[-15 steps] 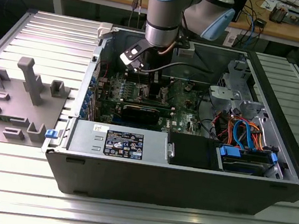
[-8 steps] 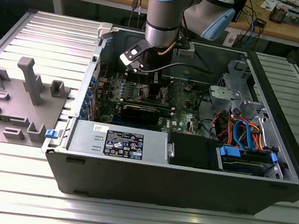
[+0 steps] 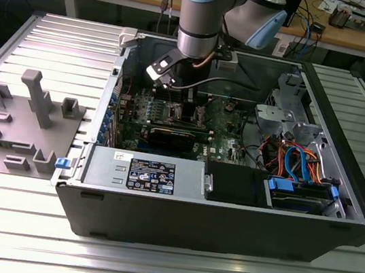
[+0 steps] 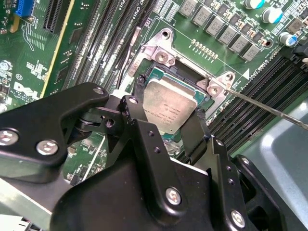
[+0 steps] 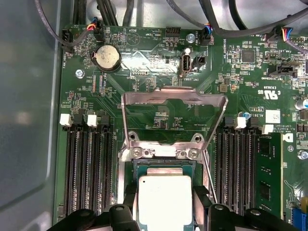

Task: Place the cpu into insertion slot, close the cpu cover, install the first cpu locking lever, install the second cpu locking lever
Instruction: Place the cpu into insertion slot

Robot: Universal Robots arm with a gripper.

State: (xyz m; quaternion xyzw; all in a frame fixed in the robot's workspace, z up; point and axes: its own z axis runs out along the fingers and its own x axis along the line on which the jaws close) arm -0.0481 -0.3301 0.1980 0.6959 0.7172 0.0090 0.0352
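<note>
A ribbed metal surface [image 3: 16, 235] carries an open computer case [image 3: 225, 218], and some grey fixture blocks [image 3: 37, 98] stand near it on the exterior view's left. In the exterior view the arm [image 3: 200, 15] reaches straight down into the case, and the gripper [image 3: 188, 108] is low over the green motherboard [image 3: 228, 126]. In the second wrist view the gripper [image 4: 169, 97] has the cpu [image 4: 173, 106] directly between its fingers [image 4: 137, 94]. They lie against two opposite edges of the chip, so I judge that it is clamped on it. The cpu sits flat, in or just over the insertion slot [image 4: 185, 72], and its edges line up with the silvery rim. I cannot tell if it is fully seated. A thin locking lever [image 4: 269, 108] stands free just beside one corner of the slot, away from the fingers. In the first wrist view the cpu [image 5: 165, 199] is square with the insertion slot [image 5: 163, 166], and the cpu cover [image 5: 174, 92] stands open on its hinge just beyond the slot, not over the chip. Long black memory slots [image 5: 89, 178] run along both sides, and a coin battery [image 5: 107, 57] lies well apart behind the cover. Nothing lies between the cover and the chip except the fingers.
</note>
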